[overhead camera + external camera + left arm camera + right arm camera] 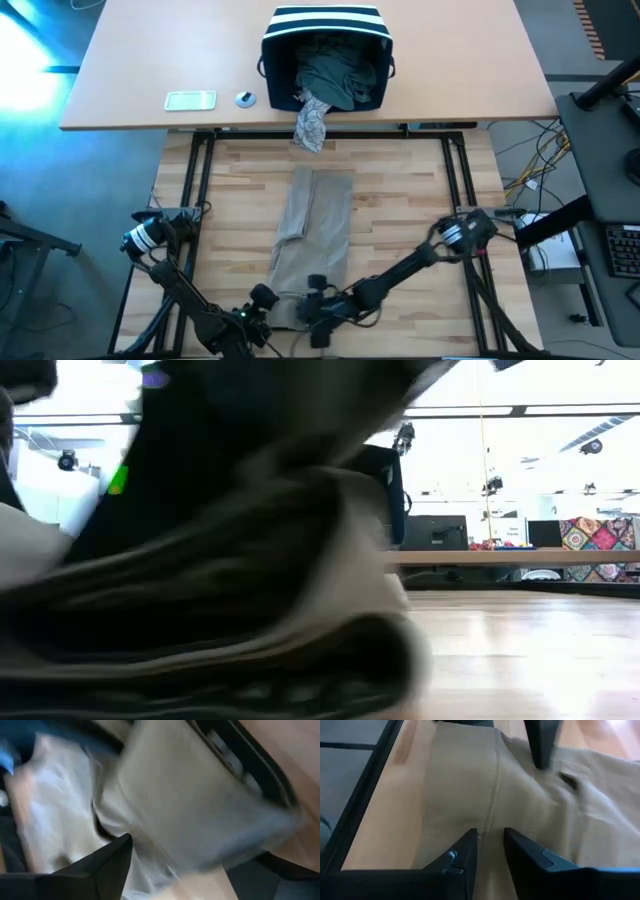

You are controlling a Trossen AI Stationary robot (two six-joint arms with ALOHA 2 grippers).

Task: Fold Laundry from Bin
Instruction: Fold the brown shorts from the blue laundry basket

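While the tan garment [312,235] lies stretched lengthwise down the middle of the wooden table [400,200], both arms crouch over its near end, and the risk sits there. On the left, the left pincer [262,322] is low at the garment's near-left corner, its arm folded tight along the table's front edge; the left wrist view shows one dark finger [107,865] over pale cloth, but the jaws stand well open, though I cannot tell whether they are moving. If cloth clings to that finger as the arm lifts, the corner would drag and the smoothed panel would wrinkle. Just to its right, the right pincer [489,851] hovers over the same hem with its fingers a narrow gap apart, straddling a seam rather than pinching it; the right arm reaches in slantwise from its base at the right side of the table. A snagged seam could pull the fold askew. Farther off, the bin [325,55] sits on the far table, a dark green garment [335,75] inside and a grey-white patterned one [312,122] spilling over its rim.
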